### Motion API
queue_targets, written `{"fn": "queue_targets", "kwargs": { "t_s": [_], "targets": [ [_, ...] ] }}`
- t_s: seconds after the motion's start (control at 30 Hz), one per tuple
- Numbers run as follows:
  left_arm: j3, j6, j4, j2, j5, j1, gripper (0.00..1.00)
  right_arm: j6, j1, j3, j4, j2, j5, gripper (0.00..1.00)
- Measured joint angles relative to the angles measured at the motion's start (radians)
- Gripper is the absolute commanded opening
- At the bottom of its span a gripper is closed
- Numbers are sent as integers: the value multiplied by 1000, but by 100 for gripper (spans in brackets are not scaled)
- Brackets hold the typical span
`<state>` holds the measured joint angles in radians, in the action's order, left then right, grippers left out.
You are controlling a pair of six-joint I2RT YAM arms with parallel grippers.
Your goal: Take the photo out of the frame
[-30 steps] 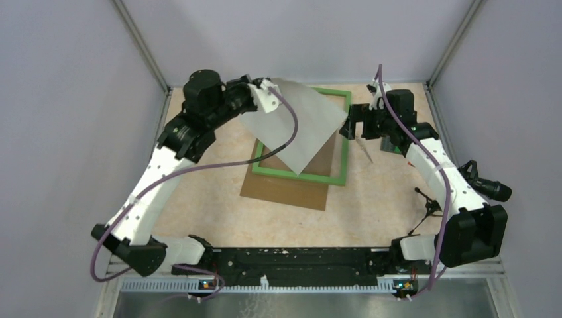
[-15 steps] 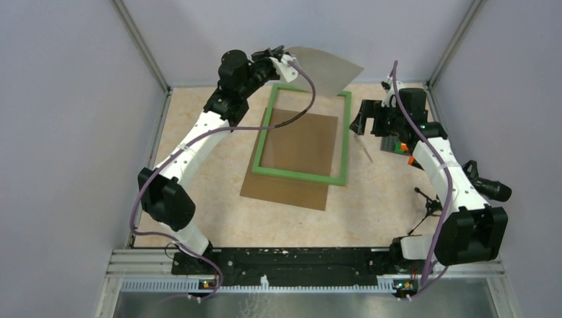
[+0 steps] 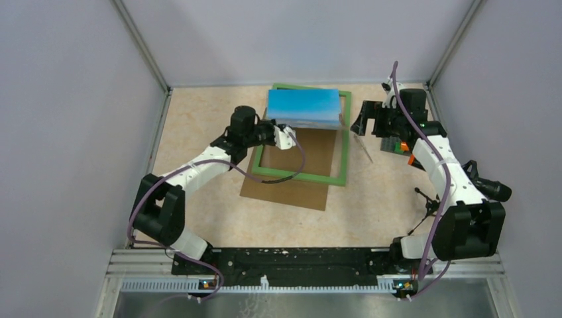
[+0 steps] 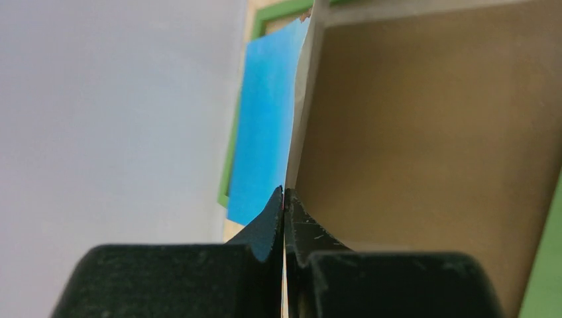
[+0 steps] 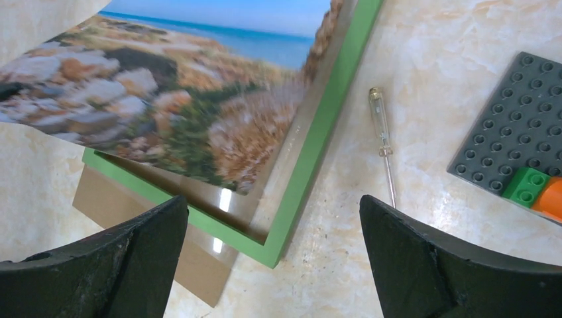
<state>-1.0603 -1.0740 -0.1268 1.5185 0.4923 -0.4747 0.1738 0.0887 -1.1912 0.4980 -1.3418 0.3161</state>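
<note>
- The left pincer (image 4: pixel 283 199) is clenched on the near edge of the photo (image 3: pixel 308 108). It holds the print picture-side up above the far half of the frame (image 3: pixel 298 175).
- The bite takes in only a thin strip of paper, so I judge a quick swing could let the sheet slip out or crease at the pinch.
- The print is large and carried from one edge (it already curves in the right wrist view), so its free far side may sag.
- I cannot tell whether that far side touches the green rail. If it does, carrying it sideways could drag it across the rail or nudge the frame on the brown backing board (image 3: pixel 285 192).
- The left arm's purple cable (image 3: pixel 292 162) loops low over the frame opening and could catch a rail as the arm withdraws.
- The right pincer (image 3: pixel 358 126) is spread wide and empty beside the frame's right rail. A careless move could knock the screwdriver (image 5: pixel 382 142) or the grey stud baseplate (image 5: pixel 510 126) with its green and orange bricks.
- The surface (image 3: pixel 205 132) is beige and marbled.
- Plain grey walls (image 3: pixel 298 40) close the cell on three sides, with metal struts in the far corners.
</note>
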Motion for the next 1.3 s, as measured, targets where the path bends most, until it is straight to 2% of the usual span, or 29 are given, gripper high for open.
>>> {"fn": "queue_targets", "kwargs": {
  "t_s": [0.43, 0.47, 0.53, 0.6, 0.73, 0.77, 0.87, 0.97, 1.1, 1.2, 1.3],
  "targets": [
    [257, -269, 24, 29, 44, 2, 0, -14, 0, 61, -3, -85, 106, 96],
    [270, -290, 21, 30, 44, 2, 4, -14, 0, 67, -3, -89, 115, 96],
    [283, -315, 21, 35, 42, 2, 25, -14, 0, 74, -2, -99, 129, 95],
    [285, -327, 26, 38, 39, 2, 41, -16, 0, 79, -3, -107, 138, 95],
    [285, -333, 92, 10, 32, 5, 59, -21, 0, 86, -8, -126, 148, 95],
    [286, -338, 114, -5, 32, 6, 67, -22, 0, 87, -13, -133, 150, 94],
    [287, -335, 237, -101, 42, 13, 80, -21, 0, 87, -32, -157, 150, 94],
    [287, -291, 336, -200, 54, 23, 86, -19, 0, 87, -64, -198, 148, 94],
    [232, -97, 457, -240, 73, 72, 89, -5, 0, 80, -93, -270, 122, 92],
    [111, 58, 554, -186, 108, 167, 90, 15, 0, 50, -107, -331, 97, 92],
    [41, 122, 595, -142, 145, 289, 97, 33, 0, -17, -119, -404, 74, 90]
  ]
}}
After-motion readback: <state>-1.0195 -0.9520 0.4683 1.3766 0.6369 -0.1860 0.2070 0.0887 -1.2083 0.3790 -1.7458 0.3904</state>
